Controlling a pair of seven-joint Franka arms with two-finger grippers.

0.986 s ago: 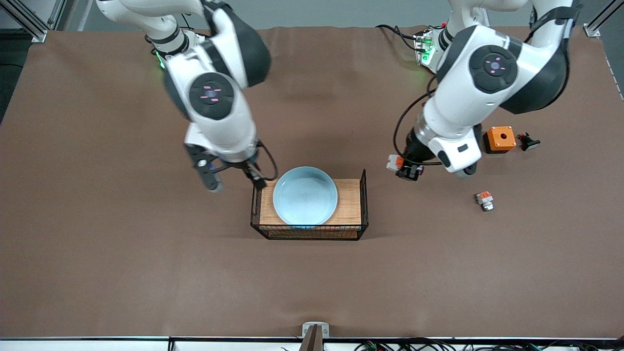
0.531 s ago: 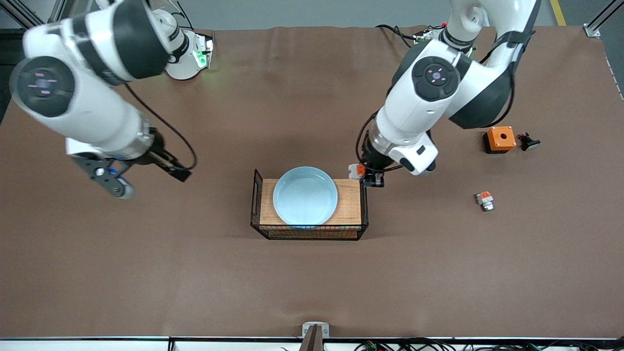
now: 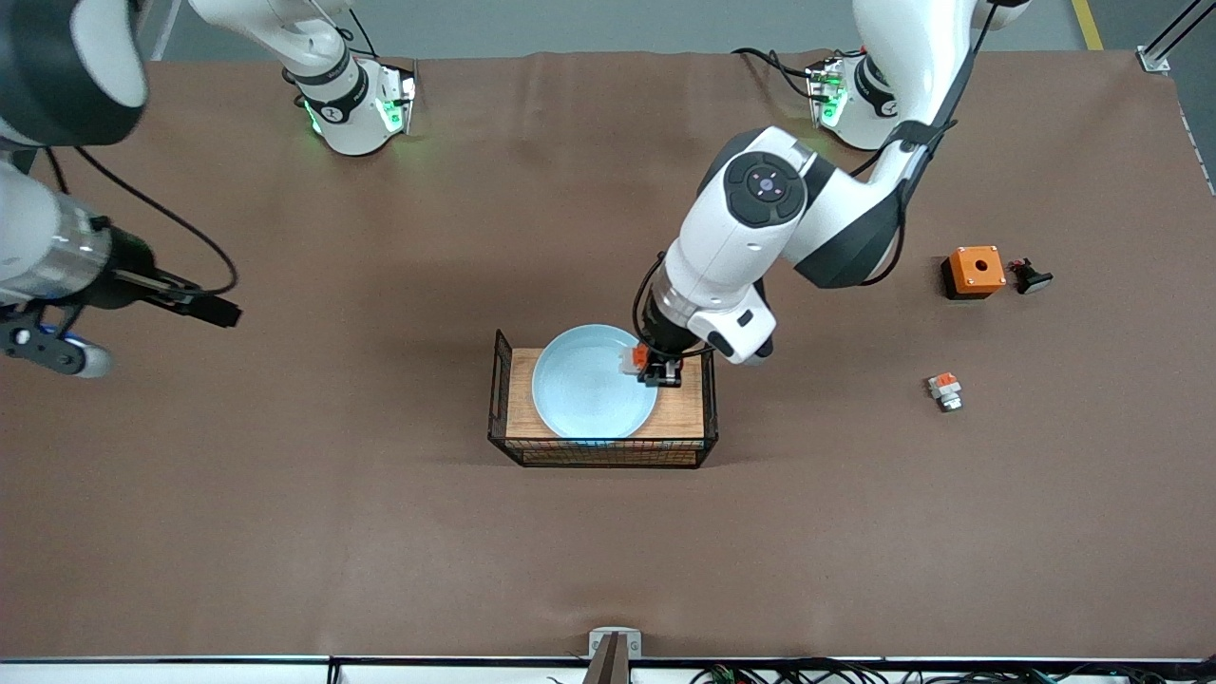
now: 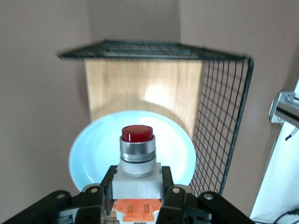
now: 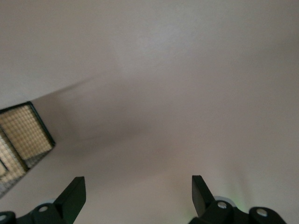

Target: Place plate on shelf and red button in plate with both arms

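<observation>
red button (image 4: 137, 133) (clamped) over plate (image 3: 581, 391)

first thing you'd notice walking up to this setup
The left gripper holds the red button over the rim of the pale-blue plate, which sits in a wire basket with a wooden floor mid-table. The right gripper hangs open over bare table at the right arm's end. Toward the left arm's end lie an orange box and a second white-orange button part.
</observation>
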